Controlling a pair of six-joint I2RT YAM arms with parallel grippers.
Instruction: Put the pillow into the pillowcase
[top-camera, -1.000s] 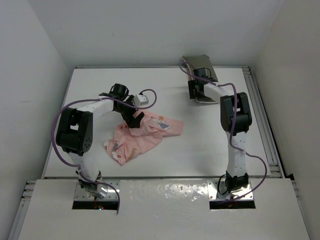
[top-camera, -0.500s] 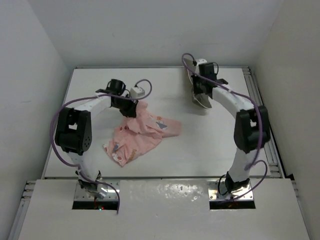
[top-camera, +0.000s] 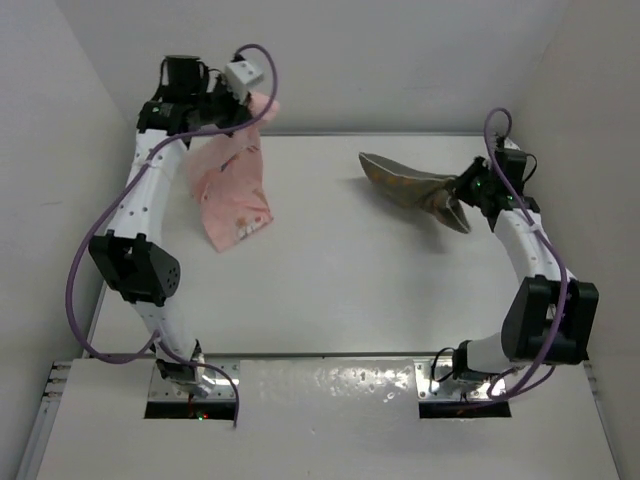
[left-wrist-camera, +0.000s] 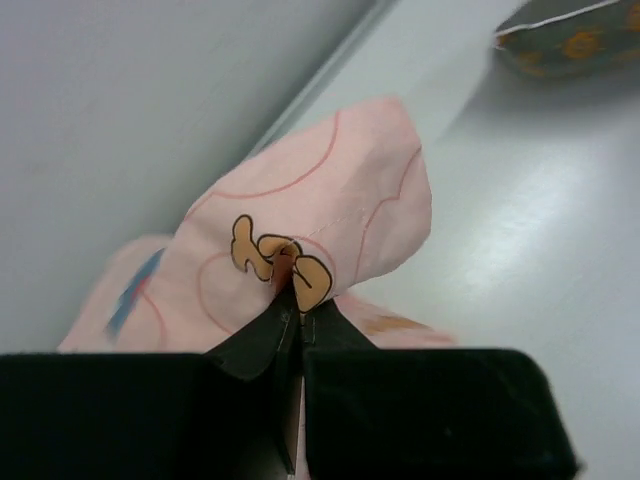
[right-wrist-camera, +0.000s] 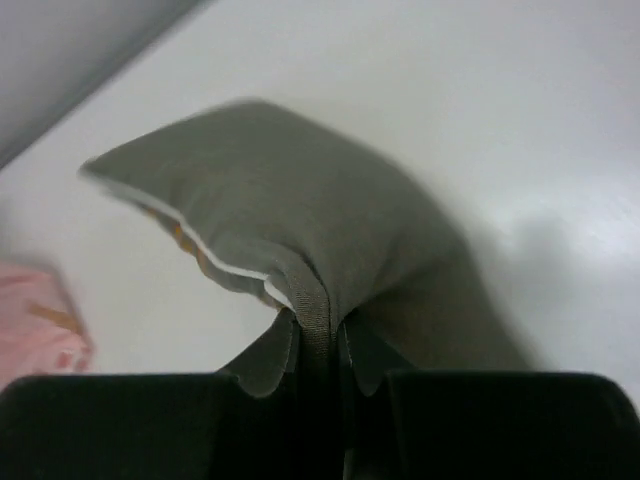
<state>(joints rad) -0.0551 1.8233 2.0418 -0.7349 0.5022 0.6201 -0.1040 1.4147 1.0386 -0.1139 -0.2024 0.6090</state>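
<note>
Left tool (left-wrist-camera: 290, 295) pinches the pillowcase (top-camera: 232, 190), hanging over the tabletop (top-camera: 330, 290); right tool (right-wrist-camera: 318, 335) pinches the pillow (top-camera: 405, 183) by its edge. Both items gripped, well apart; insertion not yet begun.

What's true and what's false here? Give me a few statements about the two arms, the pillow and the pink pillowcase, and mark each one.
1. The left gripper is shut on the pillowcase. True.
2. The pillowcase lies spread flat on the table. False: it hangs bunched from the left gripper, held high at the far left.
3. The right gripper pinches the pillow at its edge. True.
4. The pillow is already inside the pillowcase. False: they are apart, the pillow on the right side and the pillowcase on the left.
</note>
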